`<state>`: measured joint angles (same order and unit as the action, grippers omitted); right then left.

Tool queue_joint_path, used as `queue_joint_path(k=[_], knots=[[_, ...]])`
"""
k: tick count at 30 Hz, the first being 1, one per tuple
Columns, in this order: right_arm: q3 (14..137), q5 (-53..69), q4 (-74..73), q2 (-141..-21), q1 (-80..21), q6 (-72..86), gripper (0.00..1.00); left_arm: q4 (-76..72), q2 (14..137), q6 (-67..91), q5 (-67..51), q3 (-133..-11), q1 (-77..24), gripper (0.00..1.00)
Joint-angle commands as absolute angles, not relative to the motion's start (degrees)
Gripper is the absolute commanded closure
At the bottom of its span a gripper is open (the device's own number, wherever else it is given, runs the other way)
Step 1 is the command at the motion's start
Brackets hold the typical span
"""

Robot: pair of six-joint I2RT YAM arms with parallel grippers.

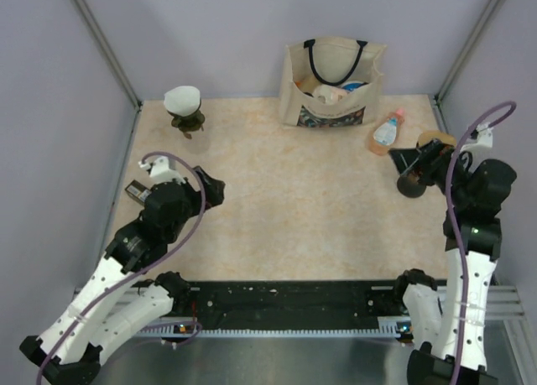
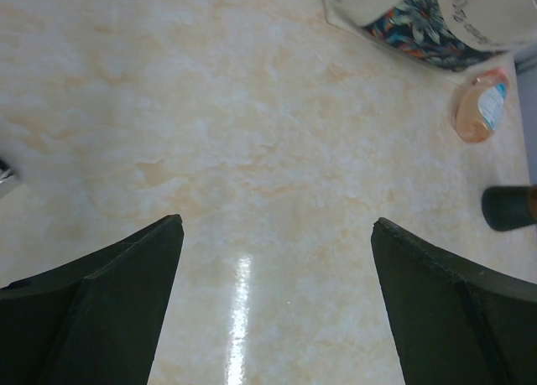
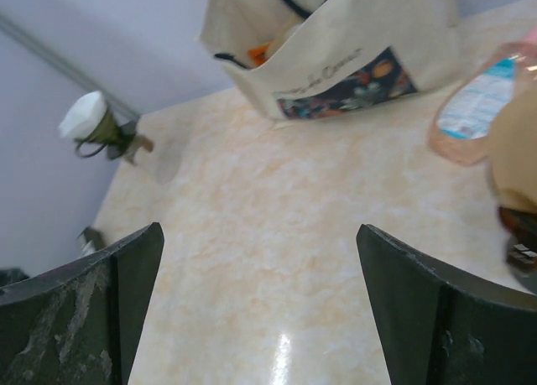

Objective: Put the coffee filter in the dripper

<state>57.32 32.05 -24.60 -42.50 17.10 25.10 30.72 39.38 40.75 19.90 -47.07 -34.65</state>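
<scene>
A white paper coffee filter [image 1: 182,98] sits in the mouth of a dark olive dripper [image 1: 187,122] at the far left of the table. Both also show small in the right wrist view, the filter [image 3: 83,115] on top of the dripper [image 3: 106,133]. My left gripper [image 1: 211,188] is open and empty over bare table, well in front of the dripper; its jaws stand wide apart in the left wrist view [image 2: 277,234]. My right gripper [image 1: 404,160] is open and empty at the right side, pointing left, with wide jaws in its wrist view [image 3: 260,234].
A cream tote bag [image 1: 334,83] with items inside stands at the back centre. An orange bottle [image 1: 386,133] lies to its right. A brown object [image 1: 436,138] and a dark round one [image 1: 410,184] sit by my right gripper. A small black item [image 1: 137,189] lies at the left edge.
</scene>
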Motion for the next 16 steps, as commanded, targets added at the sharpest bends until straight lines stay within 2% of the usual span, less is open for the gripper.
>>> queue_joint_path(k=[1,6,11,16], knots=[[43.5,49.6,-3.3,-35.4,17.1,37.2,0.01,49.4,33.1,47.6,34.7,-52.2,-34.5,0.01],[35.8,49.4,-0.4,-28.6,17.2,37.6,0.01,59.0,26.2,51.7,37.1,-51.9,-34.5,0.01],[33.8,49.6,-0.4,-27.9,17.1,36.7,0.01,60.8,21.0,53.3,37.3,-50.7,-34.5,0.01],[33.4,49.2,1.3,-28.1,17.2,36.7,0.01,61.6,21.2,53.5,36.9,-51.0,-34.5,0.01]])
